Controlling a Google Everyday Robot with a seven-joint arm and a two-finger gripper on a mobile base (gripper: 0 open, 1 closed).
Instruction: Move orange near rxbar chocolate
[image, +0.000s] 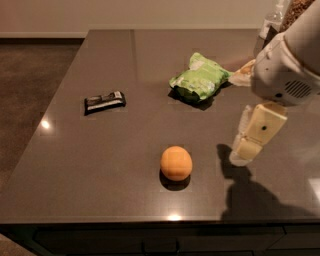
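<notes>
Right, the orange (176, 162) sits on the dark table (125, 55), toward the near edge and roughly mid-width, alone with a small shadow under it. Nothing is touching it. Off to the left and farther back lies the rxbar chocolate (104, 101), flat on the table, black wrapper with pale lettering, its long side running left to right with a slight tilt. Orange and bar are well apart, with bare tabletop between them.

Over on the right, the gripper (242, 156) hangs above the table, to the right of the orange and about level with it, clear of the fruit and carrying nothing. Its cream-coloured end points down and a little leftward, and it is spread open. Above it sits the bulky white wrist housing (285, 75), coming in from the right edge. A dark shadow (245, 190) of the arm falls on the table just below and near of the gripper.

Farther back, right of centre, a crumpled light-green snack bag (200, 80) lies on the table, well beyond the orange. At the bag's right end the gripper's other finger peeks out, partly hidden by the wrist housing. At the far right corner stands a clear bottle (272, 20). Two bright light spots glint on the table, one near the left edge, one at the near edge below the orange. Brown floor (35, 75) shows to the left.
</notes>
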